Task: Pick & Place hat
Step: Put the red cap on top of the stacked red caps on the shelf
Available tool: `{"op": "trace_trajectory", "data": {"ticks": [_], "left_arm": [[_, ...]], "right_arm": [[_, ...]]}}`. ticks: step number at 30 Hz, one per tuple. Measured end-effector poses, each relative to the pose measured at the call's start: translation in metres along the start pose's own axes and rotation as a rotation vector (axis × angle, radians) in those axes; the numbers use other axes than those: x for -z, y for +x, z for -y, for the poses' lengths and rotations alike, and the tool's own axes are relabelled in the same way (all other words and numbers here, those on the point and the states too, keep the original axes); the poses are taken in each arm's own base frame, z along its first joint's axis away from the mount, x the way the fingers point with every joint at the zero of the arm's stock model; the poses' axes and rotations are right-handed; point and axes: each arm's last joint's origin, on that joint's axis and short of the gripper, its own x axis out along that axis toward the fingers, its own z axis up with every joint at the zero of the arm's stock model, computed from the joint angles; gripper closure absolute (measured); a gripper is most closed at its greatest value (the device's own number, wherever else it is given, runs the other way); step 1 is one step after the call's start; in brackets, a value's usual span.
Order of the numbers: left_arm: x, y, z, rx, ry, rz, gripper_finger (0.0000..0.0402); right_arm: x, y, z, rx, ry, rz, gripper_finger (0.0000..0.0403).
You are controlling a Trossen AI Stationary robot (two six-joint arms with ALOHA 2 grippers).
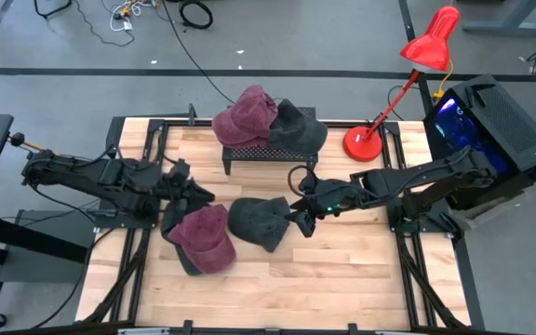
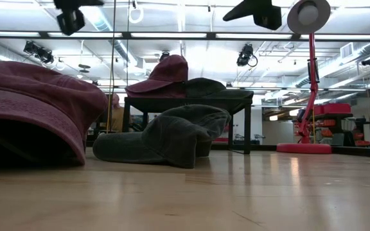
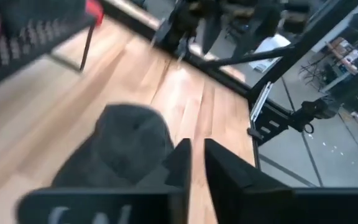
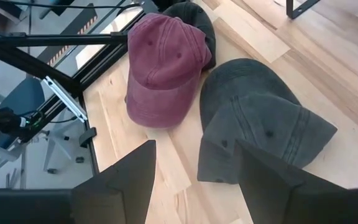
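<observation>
A maroon cap (image 1: 203,240) lies crown up on the wooden table at the left middle, also seen in the right wrist view (image 4: 163,68). Just to its right a dark grey cap (image 1: 257,221) lies crown up on the table, brim toward the maroon cap. My left gripper (image 1: 201,197) hovers above the maroon cap's far edge, its fingers a narrow gap apart (image 3: 197,168) with nothing between them. My right gripper (image 1: 302,220) hangs part open (image 4: 194,180) just right of the grey cap's crown, clear of it.
A low black rack (image 1: 270,154) at the far middle carries another maroon cap (image 1: 247,113) and another dark cap (image 1: 298,126). A red desk lamp (image 1: 366,140) stands at the far right. Bare wood lies along the table's near side.
</observation>
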Motion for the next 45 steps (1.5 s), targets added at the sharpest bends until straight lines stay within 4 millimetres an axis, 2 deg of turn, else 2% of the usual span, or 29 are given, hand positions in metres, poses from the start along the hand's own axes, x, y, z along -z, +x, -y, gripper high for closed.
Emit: {"op": "trace_trajectory", "data": {"ticks": [8,14,21,28,33,39,45], "left_arm": [[0.014,-0.002,-0.011,-0.125,-0.154,-0.13,0.0213],[0.014,0.002,-0.019,-0.169,-0.216,-0.178,0.0164],[0.011,0.014,-0.036,-0.172,-0.316,-0.285,0.0157],[0.014,0.018,-0.057,-0.247,-0.443,-0.419,0.0157],[0.013,0.021,-0.063,-0.201,-0.508,-0.482,0.0157],[0.019,0.024,-0.071,-0.276,-0.545,-0.563,0.0163],[0.024,0.038,-0.076,-0.301,-0.549,-0.629,0.0165]], "right_arm": [[0.0,0.0,0.0,-0.001,-0.001,0.001,0.0188],[0.0,0.0,0.0,-0.001,0.004,0.002,0.0188],[0.0,0.0,0.0,0.0,0.017,0.004,0.0188],[-0.001,0.0,0.0,-0.004,0.021,0.008,0.0188],[-0.001,0.0,-0.001,-0.007,0.009,0.01,0.0188],[-0.001,0.0,-0.001,-0.007,-0.002,0.011,0.0188],[0.003,0.005,0.002,-0.012,-0.005,0.012,0.0188]]}}
